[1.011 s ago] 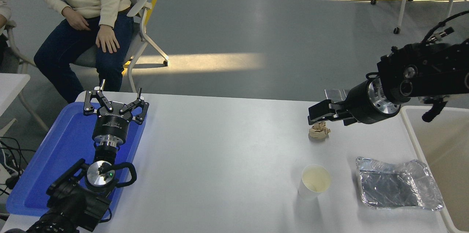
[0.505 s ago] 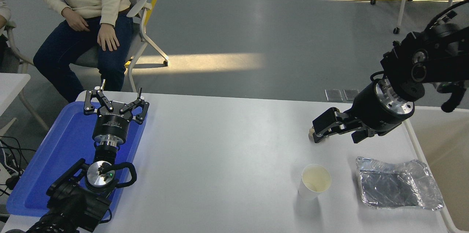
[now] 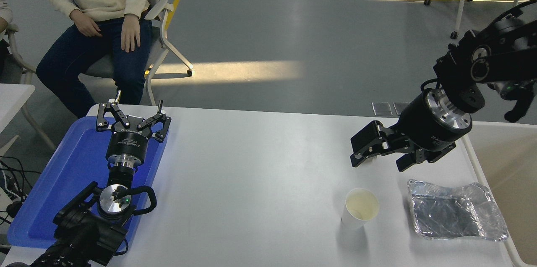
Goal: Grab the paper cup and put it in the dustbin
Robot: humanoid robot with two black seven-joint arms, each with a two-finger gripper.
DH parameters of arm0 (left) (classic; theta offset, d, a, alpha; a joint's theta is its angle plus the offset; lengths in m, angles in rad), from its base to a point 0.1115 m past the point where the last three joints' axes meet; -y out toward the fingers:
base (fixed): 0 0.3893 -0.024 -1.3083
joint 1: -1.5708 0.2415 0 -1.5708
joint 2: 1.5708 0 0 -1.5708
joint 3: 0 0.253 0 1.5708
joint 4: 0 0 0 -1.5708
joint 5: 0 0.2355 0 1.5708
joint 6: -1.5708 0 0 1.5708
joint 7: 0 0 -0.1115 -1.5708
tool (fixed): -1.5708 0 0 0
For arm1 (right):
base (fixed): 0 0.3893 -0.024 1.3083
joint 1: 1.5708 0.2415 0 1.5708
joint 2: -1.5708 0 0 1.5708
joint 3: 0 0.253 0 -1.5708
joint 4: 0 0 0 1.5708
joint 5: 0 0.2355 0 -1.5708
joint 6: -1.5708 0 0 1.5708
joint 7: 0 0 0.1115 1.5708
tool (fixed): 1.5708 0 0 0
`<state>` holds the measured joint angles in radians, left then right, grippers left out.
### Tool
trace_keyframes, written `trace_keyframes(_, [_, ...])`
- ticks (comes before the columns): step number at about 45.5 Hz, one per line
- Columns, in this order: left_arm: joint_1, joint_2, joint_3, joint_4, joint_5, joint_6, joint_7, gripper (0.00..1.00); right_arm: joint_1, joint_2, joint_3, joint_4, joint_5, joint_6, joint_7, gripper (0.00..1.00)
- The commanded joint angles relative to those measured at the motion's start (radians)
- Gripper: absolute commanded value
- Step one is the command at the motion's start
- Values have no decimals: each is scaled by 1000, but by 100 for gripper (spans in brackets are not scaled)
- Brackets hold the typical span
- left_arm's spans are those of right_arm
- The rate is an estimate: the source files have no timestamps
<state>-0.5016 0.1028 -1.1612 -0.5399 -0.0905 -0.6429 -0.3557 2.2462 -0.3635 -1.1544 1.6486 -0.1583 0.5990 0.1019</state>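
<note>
Nothing of the task is done yet: the right gripper [image 3: 361,158] hangs empty above the tabletop [image 3: 260,174], though whether its jaws are spread I cannot tell. The arm slants down from the right edge, wrist tilted. The paper cup [image 3: 359,208] stands upright just nearer the camera; the dustbin [image 3: 495,162] lies rightward. The left gripper [image 3: 133,116], spread wide, is parked far left.

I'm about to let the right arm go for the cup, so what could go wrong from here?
The paper cup stands upright, empty and light, so a finger of the right gripper catching its rim could tip it. The foil tray lies close on the cup's right, so the gripper could snag it. The dustbin rim sits under the arm and could be clipped in transfer.
</note>
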Motion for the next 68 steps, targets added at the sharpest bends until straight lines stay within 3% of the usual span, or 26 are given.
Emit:
trace_keyframes(1, [0, 0, 0, 0, 0, 0, 0, 100, -53, 1, -5, -6, -50, -59, 2, 100])
trace_keyframes(8, [0, 0, 0, 0, 0, 0, 0, 100, -119, 1, -7, -13, -156, -129, 2, 100])
trace_keyframes(32, [0, 0, 0, 0, 0, 0, 0, 100, -453, 3, 65, -164, -262, -289, 2, 100])
trace_keyframes(68, [0, -2, 0, 0, 0, 0, 0, 100, -723, 40, 147, -340, -334, -409, 15, 97])
